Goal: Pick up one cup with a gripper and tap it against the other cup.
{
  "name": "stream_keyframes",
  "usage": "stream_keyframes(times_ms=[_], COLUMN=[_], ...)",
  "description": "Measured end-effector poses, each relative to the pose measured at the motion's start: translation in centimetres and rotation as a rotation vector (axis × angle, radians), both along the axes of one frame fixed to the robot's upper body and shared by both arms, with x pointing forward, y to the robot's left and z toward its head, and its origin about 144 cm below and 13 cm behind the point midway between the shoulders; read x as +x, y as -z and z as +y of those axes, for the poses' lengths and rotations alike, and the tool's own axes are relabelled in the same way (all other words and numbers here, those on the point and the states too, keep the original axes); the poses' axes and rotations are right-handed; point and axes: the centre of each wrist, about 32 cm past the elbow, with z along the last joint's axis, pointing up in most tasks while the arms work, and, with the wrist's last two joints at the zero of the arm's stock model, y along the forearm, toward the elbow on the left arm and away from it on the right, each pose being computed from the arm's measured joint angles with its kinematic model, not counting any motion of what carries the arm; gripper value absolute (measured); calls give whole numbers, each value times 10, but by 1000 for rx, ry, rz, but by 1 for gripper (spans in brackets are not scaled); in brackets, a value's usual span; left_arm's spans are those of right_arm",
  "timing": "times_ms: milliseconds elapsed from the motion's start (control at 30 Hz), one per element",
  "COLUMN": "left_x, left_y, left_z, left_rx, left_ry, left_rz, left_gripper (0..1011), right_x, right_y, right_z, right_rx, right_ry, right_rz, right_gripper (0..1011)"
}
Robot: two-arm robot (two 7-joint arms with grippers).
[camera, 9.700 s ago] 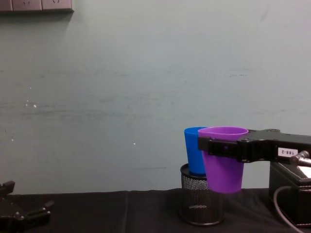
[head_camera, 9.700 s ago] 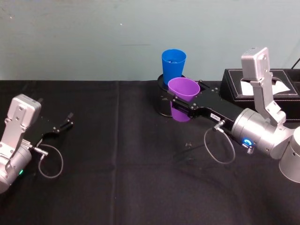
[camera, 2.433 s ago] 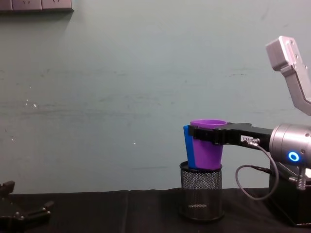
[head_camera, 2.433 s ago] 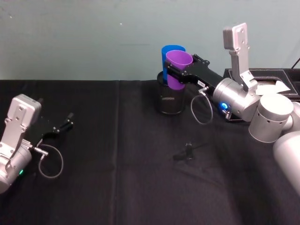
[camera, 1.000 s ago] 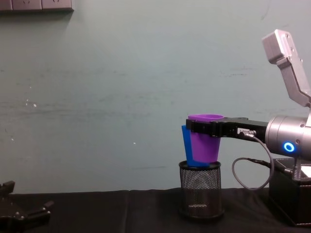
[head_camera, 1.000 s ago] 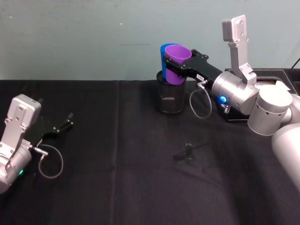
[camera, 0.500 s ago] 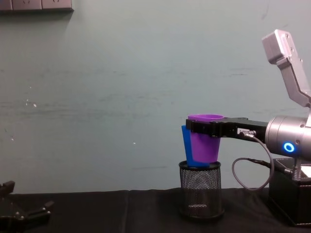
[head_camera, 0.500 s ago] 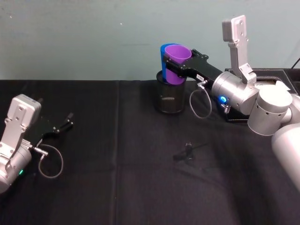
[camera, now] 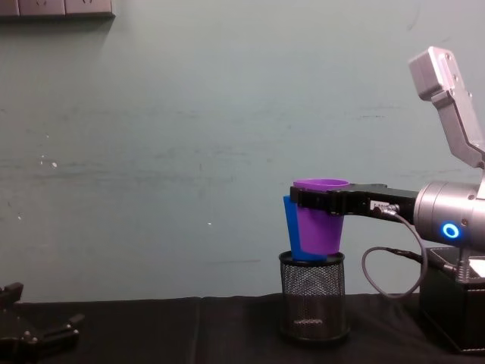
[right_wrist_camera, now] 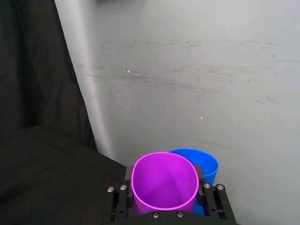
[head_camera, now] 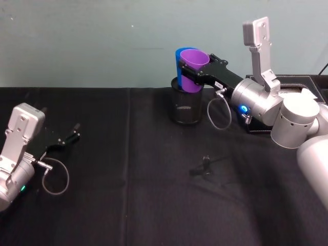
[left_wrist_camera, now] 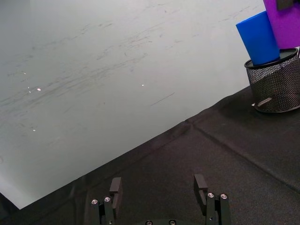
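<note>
My right gripper (head_camera: 196,75) is shut on the purple cup (head_camera: 193,63), holding it upright just below the rim, above the table. The blue cup (head_camera: 178,57) stands in a black mesh pen holder (head_camera: 185,108), directly behind the purple one. From the chest, the purple cup (camera: 320,229) overlaps the blue cup (camera: 288,226) and their sides appear to touch. The right wrist view looks down into the purple cup (right_wrist_camera: 164,185) between the fingers of the right gripper (right_wrist_camera: 163,174), with the blue cup (right_wrist_camera: 207,164) just beyond. My left gripper (head_camera: 72,136) rests open on the cloth at far left.
A black cloth (head_camera: 128,195) covers the table, which ends at a pale wall close behind the holder. A black box (head_camera: 287,84) sits at the back right beside my right arm. A small dark object (head_camera: 205,166) lies on the middle of the cloth.
Over the last second nothing has moved. Before that, my right gripper carried the purple cup back against the blue cup.
</note>
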Motion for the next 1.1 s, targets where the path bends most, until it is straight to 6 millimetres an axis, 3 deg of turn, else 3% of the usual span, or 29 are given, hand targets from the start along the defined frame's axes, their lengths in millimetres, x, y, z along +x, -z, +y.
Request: stream_keyframes(times_ms=[1100], left_x=[0], left_y=[0], left_z=[0], left_rx=[0], left_ry=[0], left_rz=[0], left_gripper=[1000], right_x=[0], right_y=[0], right_z=[0], right_rx=[0], right_ry=[1], right_rz=[0], right_gripper=[726])
